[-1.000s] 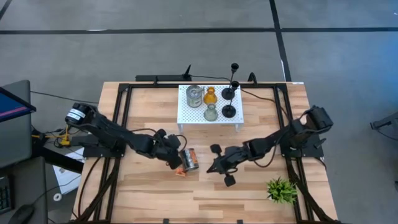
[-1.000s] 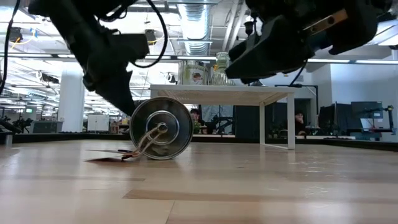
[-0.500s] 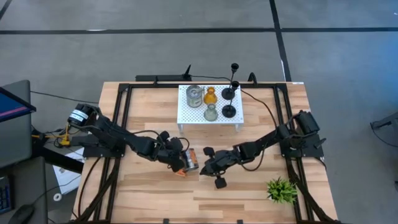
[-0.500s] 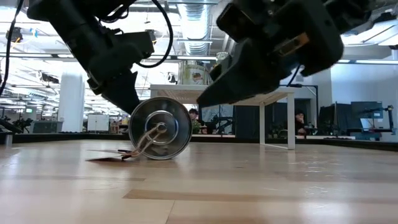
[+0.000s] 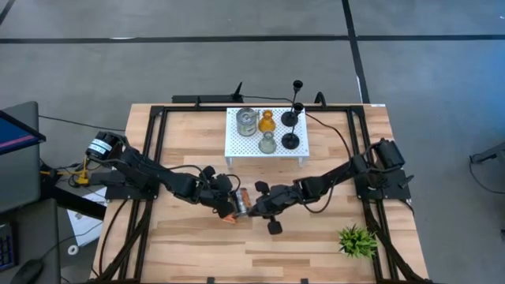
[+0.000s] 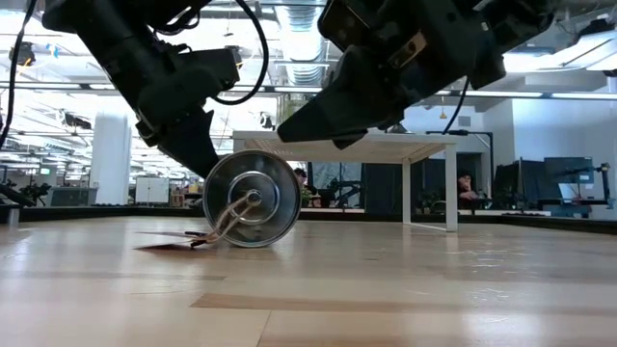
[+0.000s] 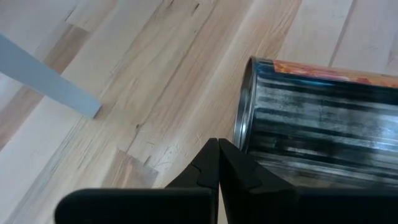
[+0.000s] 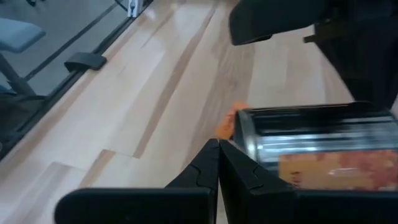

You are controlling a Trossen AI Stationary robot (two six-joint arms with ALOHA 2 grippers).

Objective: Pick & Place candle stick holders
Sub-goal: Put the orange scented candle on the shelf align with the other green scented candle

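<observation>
A silvery jar-like candle stick holder (image 5: 241, 202) lies on its side on the wood, its round end (image 6: 251, 198) facing the near edge. My left gripper (image 5: 230, 204) is shut close at its left side. My right gripper (image 5: 254, 207) is shut and hovers just above the holder's right side (image 6: 286, 133). Another silvery holder (image 5: 247, 121), an amber one (image 5: 267, 121), a grey-green one (image 5: 267, 143) and two black thin-stemmed ones (image 5: 291, 140) stand upright on the white perforated stand (image 5: 237, 146). My left gripper has its shut fingertips (image 7: 219, 149) right beside the lying holder's curved wall near the rim (image 7: 244, 134), coming slanting down from the table's left. I cannot tell whether they touch it. The holder rests by its wall on the table.
An orange tag (image 5: 227, 218) lies on the wood under the holder's near end. A spiky green plant (image 5: 357, 240) stands at the near right. The white stand's legs (image 6: 451, 183) rise at the far middle. Bare wood lies along the near edge.
My right gripper has gone toward the table's left, up to the lying holder, sinking a little and rolling slightly. The holder has stayed where it was, and so has my left gripper.
</observation>
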